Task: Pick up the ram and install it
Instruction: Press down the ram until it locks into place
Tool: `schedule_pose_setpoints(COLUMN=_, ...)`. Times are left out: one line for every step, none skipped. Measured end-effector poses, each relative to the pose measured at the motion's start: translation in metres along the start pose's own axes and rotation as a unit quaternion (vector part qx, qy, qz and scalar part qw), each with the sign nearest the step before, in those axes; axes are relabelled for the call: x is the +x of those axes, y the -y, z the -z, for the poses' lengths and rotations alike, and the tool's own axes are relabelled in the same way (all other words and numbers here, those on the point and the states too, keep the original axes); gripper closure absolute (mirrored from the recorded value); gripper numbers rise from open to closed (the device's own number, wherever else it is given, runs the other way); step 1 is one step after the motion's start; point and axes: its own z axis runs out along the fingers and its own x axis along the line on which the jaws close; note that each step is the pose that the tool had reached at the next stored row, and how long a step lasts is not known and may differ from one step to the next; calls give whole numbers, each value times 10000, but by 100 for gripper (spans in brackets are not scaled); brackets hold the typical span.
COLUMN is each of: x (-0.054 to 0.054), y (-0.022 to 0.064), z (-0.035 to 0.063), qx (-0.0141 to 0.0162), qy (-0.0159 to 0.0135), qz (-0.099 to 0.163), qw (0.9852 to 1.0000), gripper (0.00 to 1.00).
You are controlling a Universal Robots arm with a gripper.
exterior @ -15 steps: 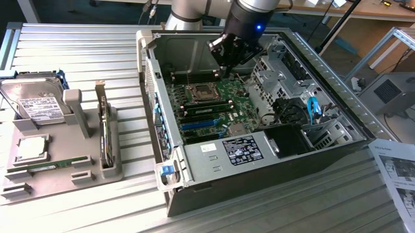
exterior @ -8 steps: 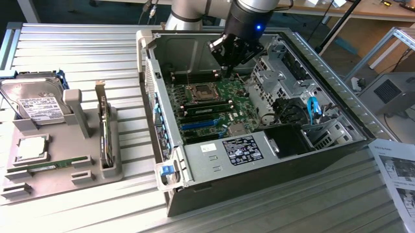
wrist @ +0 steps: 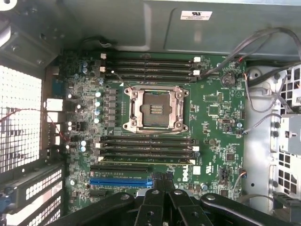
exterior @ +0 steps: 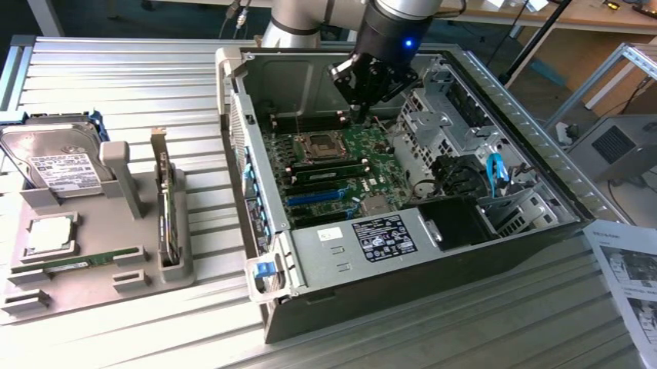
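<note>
Looks like the ram (wrist: 146, 160) is already sitting in a slot on the motherboard (wrist: 211, 108), in the bank just beside the empty CPU socket (wrist: 153, 109) on the side toward the blue slot (wrist: 121, 180), so the install seems mostly done, though I can't tell if it's clicked fully home. A twin stick (exterior: 72, 264) lies in the grey holder (exterior: 144, 254) on the bench (exterior: 123, 84), well apart from the PC case (exterior: 513, 254). The arm reaches down into the open case with the gripper (exterior: 367, 98) above the board, fingers together and holding nothing.
</note>
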Motion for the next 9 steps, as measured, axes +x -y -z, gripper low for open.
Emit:
schedule_pose_setpoints(x=0, y=0, z=0, qx=0, qy=2, qz=-38, qw=10000, gripper=89)
schedule_pose_setpoints(x=0, y=0, z=0, qx=1, qy=3, qz=-74, qw=10000, gripper=89)
schedule_pose_setpoints(x=0, y=0, z=0, qx=1, qy=3, qz=-87, qw=10000, gripper=89)
schedule_pose_setpoints(x=0, y=0, z=0, qx=1, qy=4, qz=-87, qw=10000, gripper=89)
schedule_pose_setpoints(x=0, y=0, z=0, qx=1, qy=4, qz=-87, qw=10000, gripper=89)
schedule_pose_setpoints(x=0, y=0, z=0, qx=1, qy=4, qz=-87, qw=10000, gripper=89)
schedule_pose_setpoints(x=0, y=0, z=0, qx=1, qy=4, qz=-87, qw=10000, gripper=89)
schedule_pose_setpoints(x=0, y=0, z=0, qx=1, qy=4, qz=-87, qw=10000, gripper=89)
schedule_pose_setpoints(x=0, y=0, z=0, qx=5, qy=4, qz=-88, qw=10000, gripper=89)
